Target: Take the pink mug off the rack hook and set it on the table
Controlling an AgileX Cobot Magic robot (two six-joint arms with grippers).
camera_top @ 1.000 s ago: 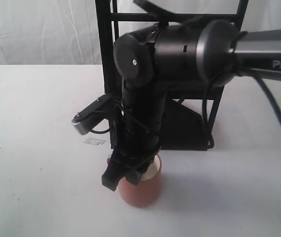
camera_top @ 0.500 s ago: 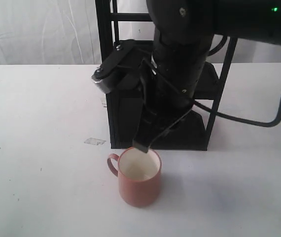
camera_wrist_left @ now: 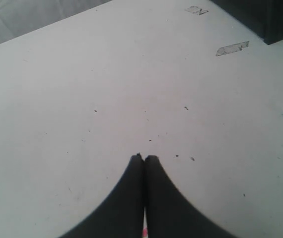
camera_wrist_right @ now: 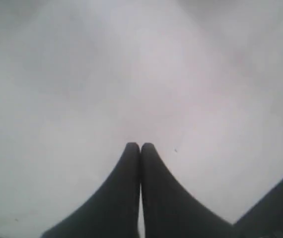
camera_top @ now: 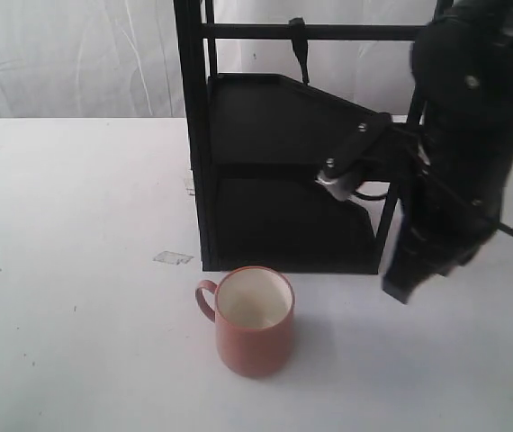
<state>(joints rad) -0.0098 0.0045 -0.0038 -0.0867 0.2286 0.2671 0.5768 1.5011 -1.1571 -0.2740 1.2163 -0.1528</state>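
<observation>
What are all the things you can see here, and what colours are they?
pink mug: one, salmon pink outside and cream inside, upright on the table in front of the rack
rack: one, black, standing on the table, two slanted trays
rack hook: one, black, on the top crossbar, nothing on it
table: one, white with faint specks
tape scraps: two, pale, on the table near the rack
curtain: one, white, behind the table
right arm: one, black, right of the mug
right gripper: one, black, shut, empty
left gripper: one, black, shut, empty
</observation>
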